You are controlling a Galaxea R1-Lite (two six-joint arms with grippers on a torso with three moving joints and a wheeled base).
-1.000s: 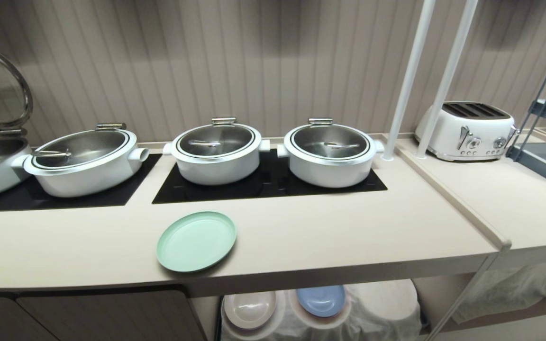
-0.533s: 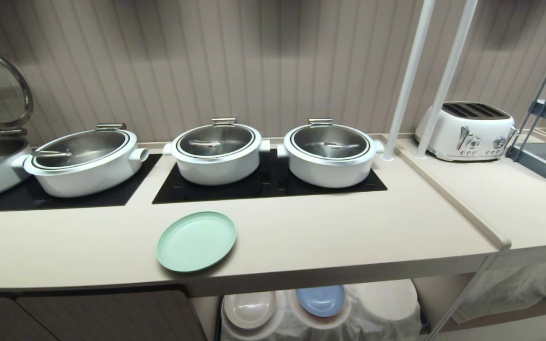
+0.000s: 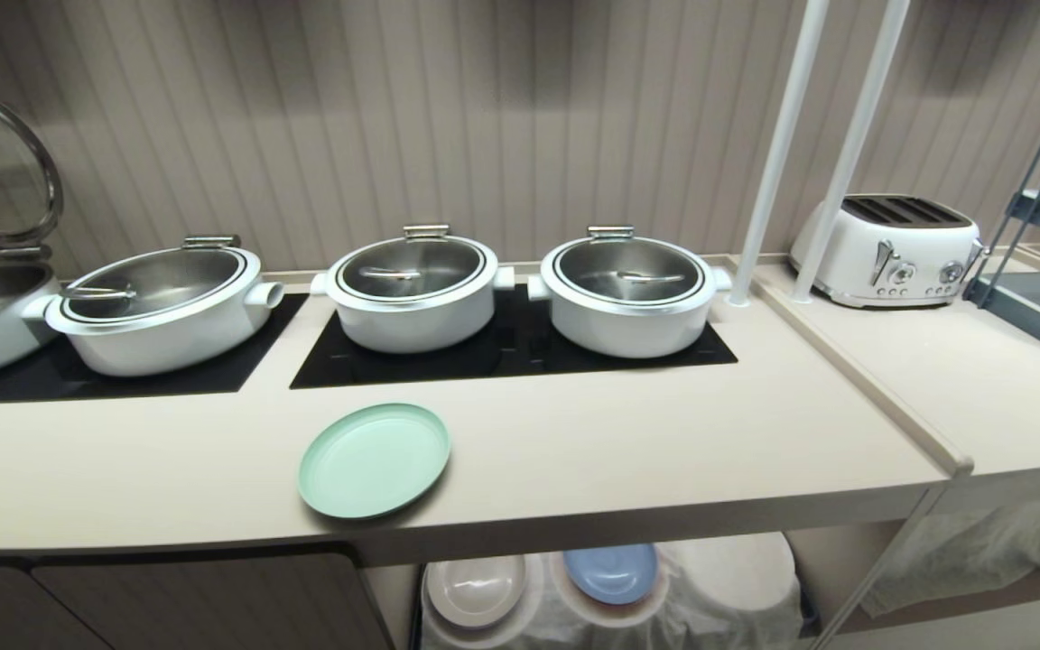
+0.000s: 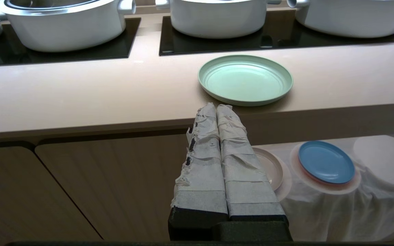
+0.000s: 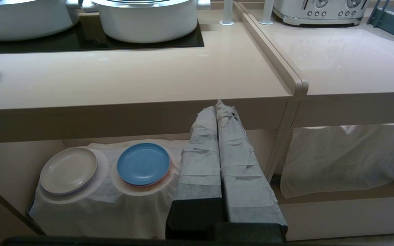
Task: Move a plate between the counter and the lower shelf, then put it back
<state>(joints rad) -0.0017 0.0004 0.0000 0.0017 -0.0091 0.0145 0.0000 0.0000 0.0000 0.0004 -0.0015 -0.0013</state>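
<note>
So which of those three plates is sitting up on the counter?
The mint-green plate; the blue plate and cream plate lie below on the cloth-covered lower shelf.

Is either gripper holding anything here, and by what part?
Nothing is held. The left gripper and right gripper are shut and empty; the plate lies free on the counter.

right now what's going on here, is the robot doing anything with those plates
Nothing is being handled. The mint-green plate lies flat on the counter near its front edge, in front of the lidded pots. Both grippers are empty, fingers shut: the left gripper and the right gripper are both low in front of the counter's edge. In the lower shelf, a cream plate and a blue plate sit on the white cloth.
</note>
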